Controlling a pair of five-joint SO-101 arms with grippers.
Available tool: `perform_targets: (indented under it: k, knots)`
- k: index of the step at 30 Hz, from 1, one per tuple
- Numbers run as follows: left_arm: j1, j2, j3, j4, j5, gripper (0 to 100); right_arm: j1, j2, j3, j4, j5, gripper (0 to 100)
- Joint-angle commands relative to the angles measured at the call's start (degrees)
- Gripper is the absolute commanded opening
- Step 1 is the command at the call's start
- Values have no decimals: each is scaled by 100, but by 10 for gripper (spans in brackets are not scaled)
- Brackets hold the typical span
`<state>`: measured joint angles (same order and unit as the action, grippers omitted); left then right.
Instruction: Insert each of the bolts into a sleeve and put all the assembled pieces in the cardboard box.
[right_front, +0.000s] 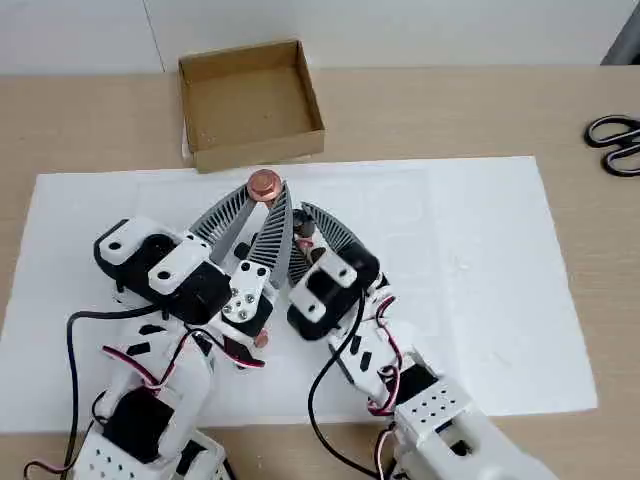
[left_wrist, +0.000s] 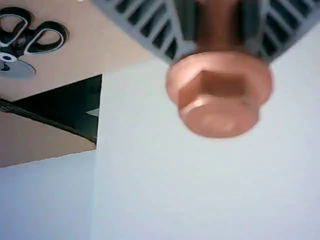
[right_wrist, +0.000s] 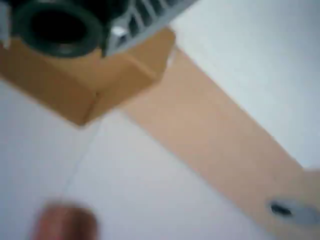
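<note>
Left tool (right_front: 262, 192): ribbed fingers (right_front: 228, 218) pinching copper bolt (right_front: 263, 184) at their tips, over white sheet (right_front: 480, 260), just short of cardboard box (right_front: 250, 100).
Right tool (right_front: 308, 238): just beside the left one, clamped on dark sleeve (right_wrist: 56, 26).
Cardboard box: open-topped, on tabletop (right_front: 90, 110) at the sheet's far edge.
Scissors (right_front: 612, 146): cut off at the high view's edge.
Bolt: long axis runs along the fingers. Flanged hex head juts past the tips toward the box. Shank hidden between the fingers.
Sleeve: open bore faces the right wrist camera. Its length is cut off.
Copper blur (right_wrist: 65, 222): unidentifiable.
</note>
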<state>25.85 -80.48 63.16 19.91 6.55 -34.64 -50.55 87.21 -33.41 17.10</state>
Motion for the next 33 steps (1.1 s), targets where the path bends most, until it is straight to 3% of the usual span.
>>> perform_targets:
  k: [1,7,10,20,33]
  knots:
    - [26,-62,-497,-158,-35,8,215,-347,-563,505,9,4]
    - [9,-62,-532,-158,-35,8,224,-1596,-1407,2668,-466,4]
    - [9,-62,-532,-158,-35,8,224,-2158,-1284,3204,-510,4]
    - [9,-62,-523,-158,-35,8,40,-3618,-114,2158,-79,4]
    - [53,-62,-479,-149,-26,7,-101,-4163,941,2070,-114,4]
